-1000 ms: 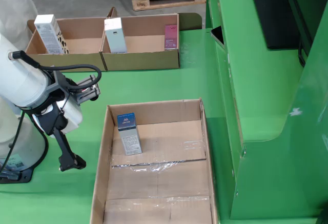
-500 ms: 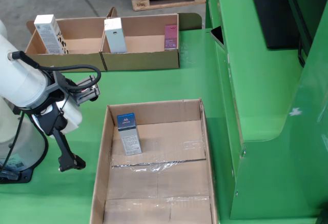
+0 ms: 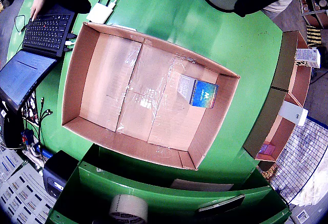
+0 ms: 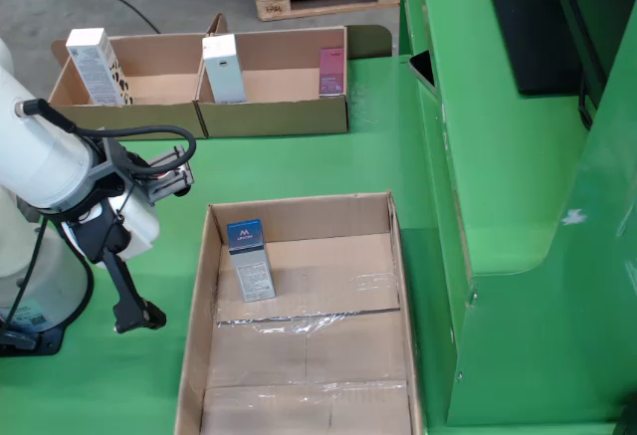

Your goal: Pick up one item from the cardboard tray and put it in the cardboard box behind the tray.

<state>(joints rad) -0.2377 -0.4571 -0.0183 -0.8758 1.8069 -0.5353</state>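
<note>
The side view shows the white myCobot arm point(image 4: 50, 171) at the left edge, over the green worktop point(image 4: 299, 161). A black part point(image 4: 124, 296) hangs from its head, ending low just left of the large shallow cardboard tray point(image 4: 393, 256). Whether this is the fingers, and whether they are released or clenched, I cannot tell from either view. Nothing is seen held.

In the tray stands one small upright box with a blue top and grey sides point(image 4: 250, 259), in the far left part of the tray, near the left wall. It stands on the tray floor, apart from the arm. The tray floor carries strips of clear tape point(image 4: 299, 321).

Behind the tray, well apart from it, sit two open cardboard boxes side by side: the left cardboard box point(image 4: 149, 97) and the right cardboard box point(image 4: 289, 107), walls touching. The left one holds a tall white carton with a dotted side point(image 4: 95, 65) at its far left corner. The right one holds a pale white-grey carton point(image 4: 223, 67) at its left wall and a small pink carton point(image 4: 331, 71) at its right wall.

The view that rides on the arm looks down on the tray point(image 3: 82, 55); the blue-topped box point(image 3: 199, 91) stands near the tray's right wall in this view. A black laptop keyboard point(image 3: 48, 29) lies at upper left, and a roll of pale tape point(image 3: 128, 208) lies at the bottom.
</note>
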